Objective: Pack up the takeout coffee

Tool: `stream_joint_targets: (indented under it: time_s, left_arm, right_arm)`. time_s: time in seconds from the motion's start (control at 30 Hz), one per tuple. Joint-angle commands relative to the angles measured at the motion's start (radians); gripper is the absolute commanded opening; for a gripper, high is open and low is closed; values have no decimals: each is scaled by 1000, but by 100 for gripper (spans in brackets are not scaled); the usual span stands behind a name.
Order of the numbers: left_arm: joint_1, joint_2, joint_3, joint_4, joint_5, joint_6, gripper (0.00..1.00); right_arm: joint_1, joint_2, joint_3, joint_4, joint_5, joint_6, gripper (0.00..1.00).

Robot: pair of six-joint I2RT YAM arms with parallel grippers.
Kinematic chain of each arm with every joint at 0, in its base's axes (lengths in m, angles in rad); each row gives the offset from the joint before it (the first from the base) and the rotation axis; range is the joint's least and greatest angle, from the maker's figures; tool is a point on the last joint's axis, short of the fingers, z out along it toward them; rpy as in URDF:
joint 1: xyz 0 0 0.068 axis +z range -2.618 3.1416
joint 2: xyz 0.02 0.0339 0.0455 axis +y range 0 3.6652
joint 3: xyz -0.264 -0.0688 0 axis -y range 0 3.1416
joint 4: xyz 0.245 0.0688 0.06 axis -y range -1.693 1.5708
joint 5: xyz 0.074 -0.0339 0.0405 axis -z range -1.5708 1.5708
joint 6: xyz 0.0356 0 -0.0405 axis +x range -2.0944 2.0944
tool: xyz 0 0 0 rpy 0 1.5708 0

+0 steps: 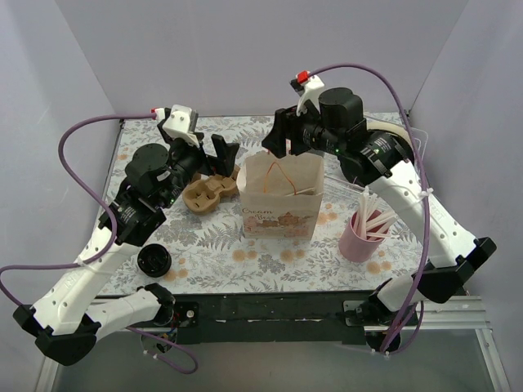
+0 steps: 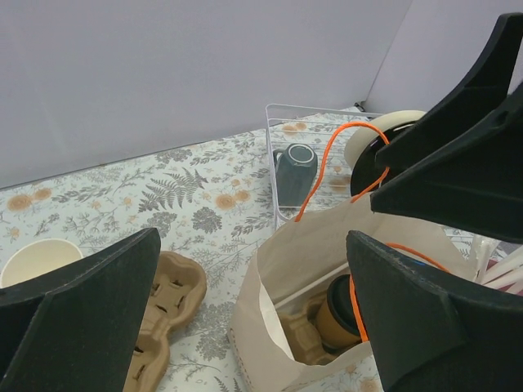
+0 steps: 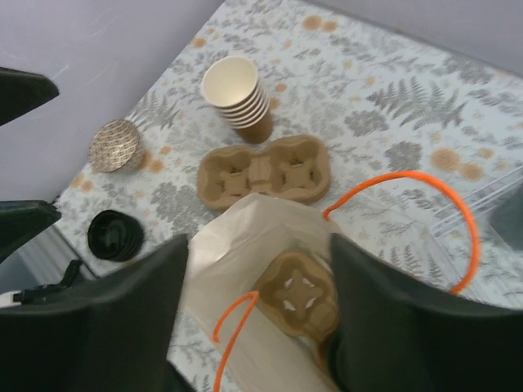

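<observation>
Your R gripper (image 3: pixel 260 245) hangs just over the paper bag (image 1: pixel 280 196), jaws apart, holding nothing. The takeout coffee (image 2: pixel 337 310) sits below it inside the bag, in the carrier (image 3: pixel 296 298). L gripper (image 2: pixel 253 237) is wide too.

**Camera Placement: One High View, Two Close Ones**

The whole tabletop (image 1: pixel 245 261) is taken in by the top external camera, set high above and behind the arm bases (image 1: pixel 167 312) and tilted down toward the back wall (image 1: pixel 245 49). The left wrist view is taken close, just left of the paper bag (image 2: pixel 310 245), facing right across the tabletop, and is framed by the left jaws. The right wrist view is taken close above the bag's open mouth, facing down and leftward between the right jaws. The bag and the loose cup carrier (image 3: pixel 265 173) are shared by all three views; the cup stack (image 3: pixel 239 98) is caught by both wrist views
</observation>
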Motion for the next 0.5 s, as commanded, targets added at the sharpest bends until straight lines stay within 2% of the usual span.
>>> stream_joint_targets:
  time_s: [0.0,0.17,0.27,0.37,0.47]
  left_arm:
    - [0,-4,20,17,-7,4,98]
    - [0,2,53,22,35,-13,98]
    - [0,2,69,28,103,-28,98]
    - [0,5,79,29,160,-69,98]
    - [0,4,75,34,170,-128,98]
  right_arm:
    - [0,-61,94,17,142,-28,98]
    - [0,-149,34,24,231,-39,99]
    - [0,-196,-14,9,278,33,99]
    - [0,-238,-61,0,285,106,98]
    - [1,-298,-150,41,247,111,99]
